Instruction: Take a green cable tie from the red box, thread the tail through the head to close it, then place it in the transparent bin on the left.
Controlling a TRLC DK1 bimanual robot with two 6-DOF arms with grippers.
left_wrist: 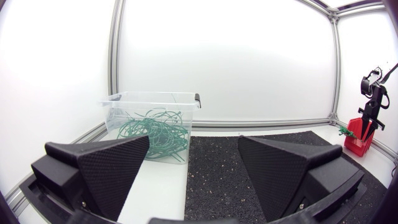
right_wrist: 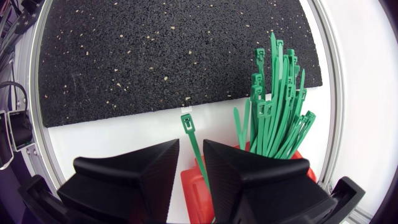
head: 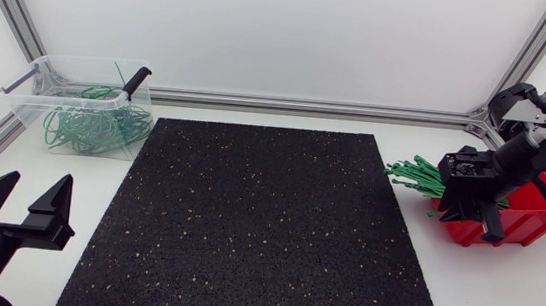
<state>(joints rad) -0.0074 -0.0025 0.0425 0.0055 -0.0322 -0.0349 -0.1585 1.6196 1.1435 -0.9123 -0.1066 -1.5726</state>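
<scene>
The red box [head: 525,224] stands at the table's right edge, and a bundle of green cable ties [head: 415,173] fans out of it toward the mat. My right gripper [head: 481,215] points down into the box. In the right wrist view its open fingers stand close on either side of a single green tie [right_wrist: 192,135], whose head lies ahead of the tips [right_wrist: 191,143]; the bundle [right_wrist: 277,112] lies beside it. The transparent bin [head: 31,81] at the far left holds looped green ties [head: 95,126]. My left gripper [head: 37,186] rests open and empty at the front left [left_wrist: 194,142].
A black speckled mat [head: 255,232] covers the middle of the table. Aluminium frame rails run along the back and both sides. A black clip [head: 135,80] sits on the bin's rim. From the left wrist the bin [left_wrist: 124,102] is ahead, the red box [left_wrist: 357,142] far across.
</scene>
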